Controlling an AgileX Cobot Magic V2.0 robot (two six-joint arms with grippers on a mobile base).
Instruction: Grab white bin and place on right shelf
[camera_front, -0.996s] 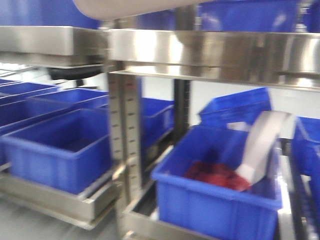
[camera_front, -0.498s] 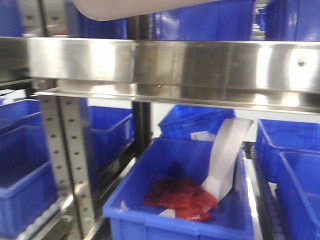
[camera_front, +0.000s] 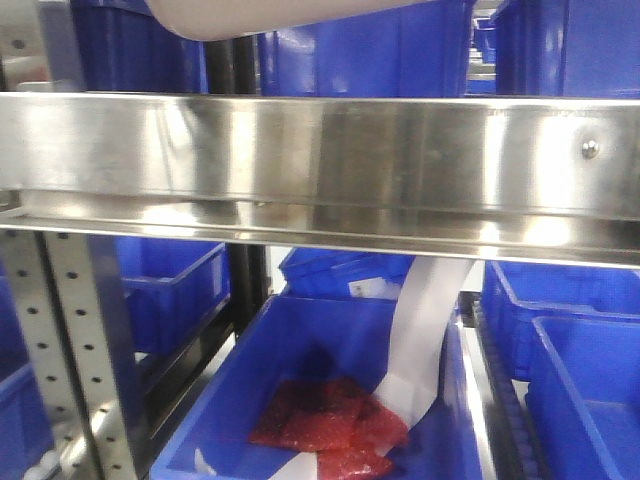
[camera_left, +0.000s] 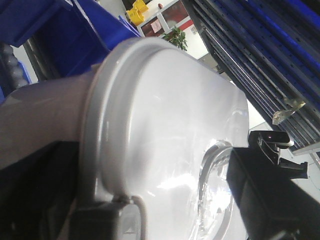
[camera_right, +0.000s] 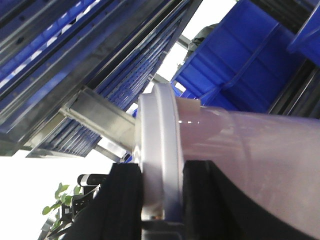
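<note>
Over the last second the front view has swung across the rack. The perforated upright (camera_front: 75, 350) that stood mid-picture now sits at the left edge, and the front lip (camera_front: 330, 160) of the right shelf (camera_front: 330, 232) spans the whole width and looks closer. I take that to mean you are now squared up to the target bay, with the placing itself not yet begun.

The white bin (camera_front: 270, 14) is held high, and only its underside shows at the top of the front view, above the lip. Your right hand (camera_right: 160, 210) is clamped on the rim of the lid (camera_right: 157, 145), with one dark finger on each side. Your left hand (camera_left: 125, 220) looks clamped on the opposite rim the same way, though its fingers are partly out of view.

Mind the tall lip: the bin's bottom must go over it, not into it. Behind the lip, blue bins (camera_front: 400, 50) fill most of what shows, so I cannot tell how much free shelf there is. Check that before you push forward. The upright on the left limits any sideways drift.
</note>
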